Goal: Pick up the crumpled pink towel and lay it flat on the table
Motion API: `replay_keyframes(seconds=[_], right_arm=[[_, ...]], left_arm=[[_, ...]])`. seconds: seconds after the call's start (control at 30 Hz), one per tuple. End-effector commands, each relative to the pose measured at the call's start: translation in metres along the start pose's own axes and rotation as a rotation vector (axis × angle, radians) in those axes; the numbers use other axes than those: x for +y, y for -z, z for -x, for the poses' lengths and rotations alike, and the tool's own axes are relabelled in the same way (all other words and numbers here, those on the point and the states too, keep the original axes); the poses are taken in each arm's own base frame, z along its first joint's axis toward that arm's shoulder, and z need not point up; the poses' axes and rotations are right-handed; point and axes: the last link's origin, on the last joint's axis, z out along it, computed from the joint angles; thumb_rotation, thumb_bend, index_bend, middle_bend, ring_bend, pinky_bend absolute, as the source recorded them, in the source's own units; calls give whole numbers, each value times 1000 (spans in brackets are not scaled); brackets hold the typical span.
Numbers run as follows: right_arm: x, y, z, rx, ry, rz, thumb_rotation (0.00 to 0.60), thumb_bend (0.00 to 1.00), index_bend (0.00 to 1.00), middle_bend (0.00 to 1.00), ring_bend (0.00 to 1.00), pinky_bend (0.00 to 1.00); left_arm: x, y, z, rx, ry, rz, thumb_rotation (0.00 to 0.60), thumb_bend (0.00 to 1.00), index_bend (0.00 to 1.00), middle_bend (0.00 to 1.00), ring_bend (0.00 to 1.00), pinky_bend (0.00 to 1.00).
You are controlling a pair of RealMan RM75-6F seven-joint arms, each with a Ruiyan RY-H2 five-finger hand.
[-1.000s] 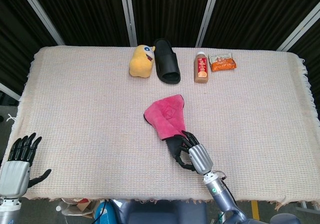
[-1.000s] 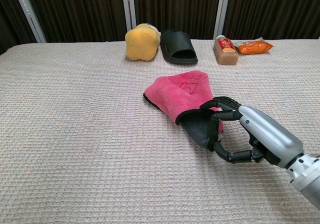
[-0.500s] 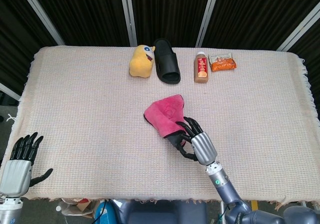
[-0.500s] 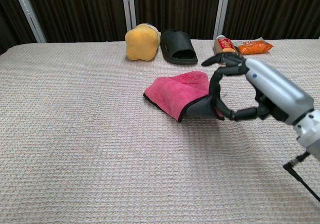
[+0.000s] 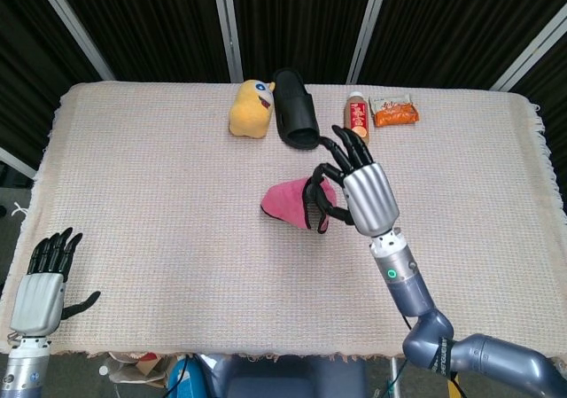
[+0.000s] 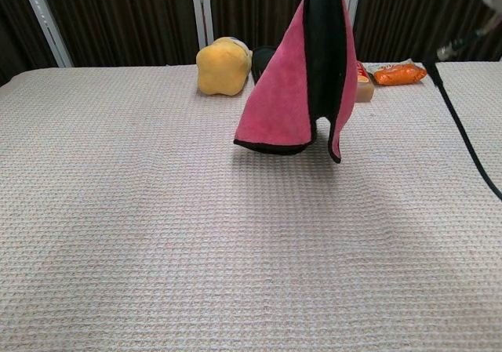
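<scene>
Right hand holds the pink towel up in the air

The right hand (image 5: 359,188) grips the pink towel (image 6: 294,85), which hangs down over the middle of the table (image 5: 151,176). The left hand (image 5: 46,278) is wide and holds nothing, near the left edge. Far behind stand a yellow plush toy (image 5: 249,110), black slipper (image 5: 293,108), bottle (image 5: 356,114) and orange snack pack (image 5: 394,113).

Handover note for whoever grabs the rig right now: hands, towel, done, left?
Right hand: holds the pink towel by one end; it hangs clear of the table.
Left hand: open, idle at the near left edge.
Done: towel picked up.
Left: lower it, spread it flat on open table in front of the slipper and bottle, then let go.
</scene>
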Motion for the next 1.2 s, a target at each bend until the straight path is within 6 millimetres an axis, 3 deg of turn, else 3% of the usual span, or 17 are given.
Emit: replay_keyframes(seconds=[0.03,0.5,0.87,1.2], right_arm=[[-18,-29,-17,3,44,-21,600,496,603,217,76,90],[-37,-64,-11,-51,361,-2,600,496,616,217,77,89],[-49,-67,-8,-82,431,5,600,496,628,217,78,90],[-50,-76,-28,-74,422,-13,600,496,631,217,78,90]], left_arm=[[6,-8,2,-4,17,1,600,0,0,0,0,2],[37,-43,18,-23,33,67,600,0,0,0,0,2],[52,-66,23,-23,53,106,600,0,0,0,0,2],[104,-129,-6,73,141,204,600,8,0,0,0,3]])
